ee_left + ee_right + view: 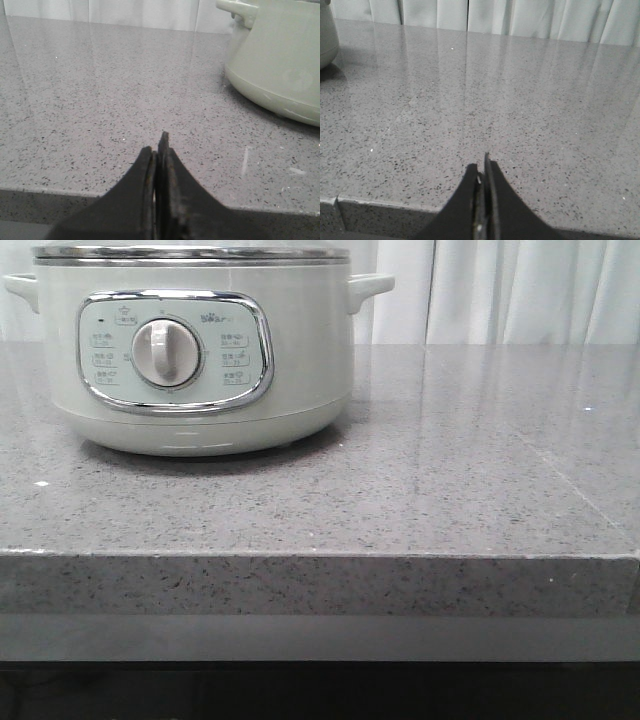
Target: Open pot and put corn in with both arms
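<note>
Pot (190,370), a large round pale grey-green cooker, is sitting rear-left on the speckled grey stone bench (450,490); likely heavy, smooth-walled, best held by its side handles; both arms' jaws are resting clenched, empty

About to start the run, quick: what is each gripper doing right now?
Left gripper: closed, holding nothing.
Right gripper: closed, holding nothing.

Pot (190,350) on speckled counter (420,490), curtain (520,290) behind
</note>
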Available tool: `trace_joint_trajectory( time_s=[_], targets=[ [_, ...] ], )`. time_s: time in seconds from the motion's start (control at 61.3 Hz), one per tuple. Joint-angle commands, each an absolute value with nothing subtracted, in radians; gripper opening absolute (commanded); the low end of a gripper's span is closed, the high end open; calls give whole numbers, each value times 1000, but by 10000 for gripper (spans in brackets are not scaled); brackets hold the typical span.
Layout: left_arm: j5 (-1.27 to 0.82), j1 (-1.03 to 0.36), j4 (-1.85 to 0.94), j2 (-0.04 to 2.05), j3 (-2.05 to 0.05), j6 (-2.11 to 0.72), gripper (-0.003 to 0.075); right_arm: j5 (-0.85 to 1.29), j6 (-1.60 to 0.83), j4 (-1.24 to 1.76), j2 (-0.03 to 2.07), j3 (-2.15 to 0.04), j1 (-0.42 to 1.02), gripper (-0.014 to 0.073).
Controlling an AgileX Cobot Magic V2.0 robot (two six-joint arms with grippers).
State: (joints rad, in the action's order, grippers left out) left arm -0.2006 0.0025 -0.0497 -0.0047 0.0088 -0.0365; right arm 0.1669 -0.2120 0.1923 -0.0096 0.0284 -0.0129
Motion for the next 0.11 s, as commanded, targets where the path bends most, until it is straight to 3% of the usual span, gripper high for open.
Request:
trace_joint_trajectory(
  time_s=[0.0,0.098],
  targets=[
    [-110,1,-58,-28,7,-25,-18,95,-209,184,-31,25,-17,-68],
    [-110,1,-58,-28,7,-25,-18,95,-209,184,-31,25,-17,-68]
  ],
)
